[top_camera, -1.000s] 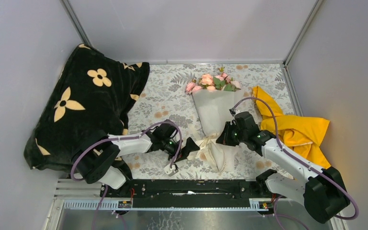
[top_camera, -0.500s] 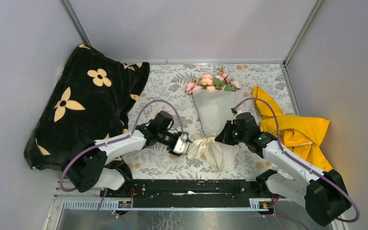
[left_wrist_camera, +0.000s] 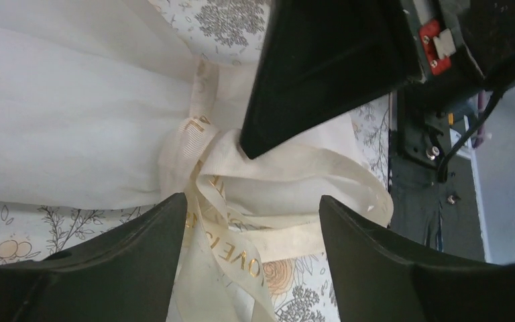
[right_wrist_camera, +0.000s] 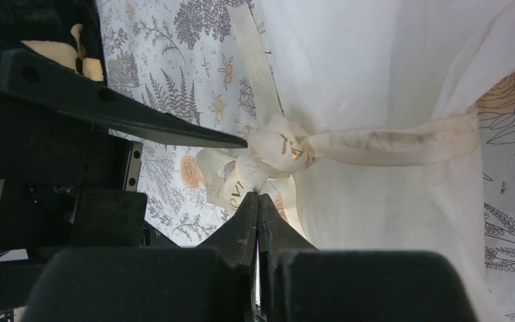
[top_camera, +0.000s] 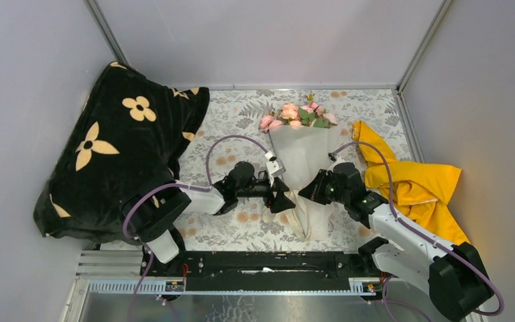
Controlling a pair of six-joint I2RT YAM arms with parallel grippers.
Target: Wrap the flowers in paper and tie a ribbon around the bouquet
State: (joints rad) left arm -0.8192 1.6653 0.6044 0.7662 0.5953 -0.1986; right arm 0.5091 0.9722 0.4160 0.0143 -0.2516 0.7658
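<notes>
Bouquet (top_camera: 300,157): lying down the centre of the top view, flowers (top_camera: 298,114) pointing at the upper centre, narrow end reaching toward the lower centre of the desk (top_camera: 228,134).
Ribbon (left_wrist_camera: 198,131): circling the paper (left_wrist_camera: 60,114) at its pinched neck and bunching into a knot, loops spilling toward the lower middle of the left wrist view.
Left end effector (left_wrist_camera: 251,208): holding its fingers (left_wrist_camera: 107,268) apart, straddling the loose loops, gripping nothing.
Right end effector (right_wrist_camera: 257,201): pressing its fingers (right_wrist_camera: 238,231) together right under the knot; whether a strand is being pinched, I cannot tell.
Risk, knot: the loops are looking slack, so a pull on the wrong strand is likely loosening it (the lettered strands are overlapping).
Risk, paper: the thin sheet is crumpling at the neck; a finger closing too deep is risking a tear, or dragging everything sideways.
Risk, collision: both end effectors are crowding one knot.
Views: the top view is giving the whole layout, yellow cloth (top_camera: 409,184) at right, but the arms are hiding the knot; the left wrist view is showing the lettering; the right wrist view is showing the band crossing the paper and a left fingertip sitting just beside the knot.
</notes>
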